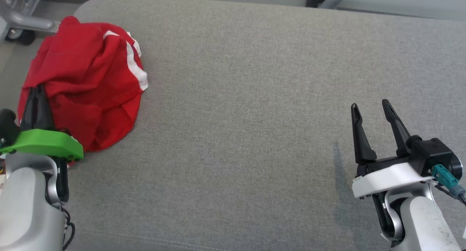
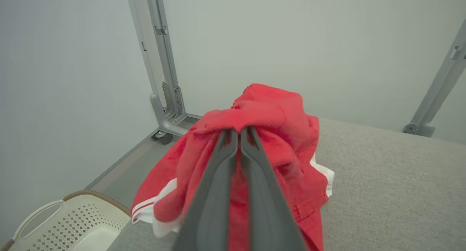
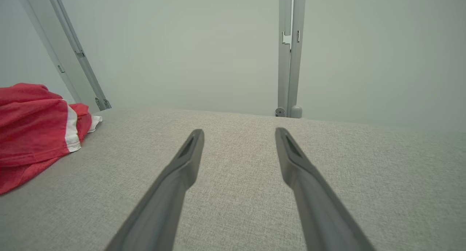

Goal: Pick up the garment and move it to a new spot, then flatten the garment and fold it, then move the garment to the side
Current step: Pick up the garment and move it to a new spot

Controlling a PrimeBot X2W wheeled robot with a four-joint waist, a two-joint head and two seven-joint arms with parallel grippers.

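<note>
Left gripper: jaws pressed together, clamped on a fold of the red garment. Red cloth shows in the thin slit between the two fingers and bunches up over the tips. The rest of the garment lies crumpled around and past the tips, with white stripes showing on the side towards the right gripper and a white-striped hem hanging below the jaws on the outer side. It sits on the grey padded surface, at that surface's far-left corner, partly over the edge.

In the left wrist view, below and outward of the jaws, there is a cream perforated basket on the floor. Past the garment stands a grey metal frame leg on a caster, then a pale wall.

Right gripper: jaws wide apart, nothing between them, only bare grey fabric under and ahead of the tips. The garment lies well apart from these jaws, off to their left. Straight beyond the tips, at the surface's far edge, stands an upright grey post.
</note>
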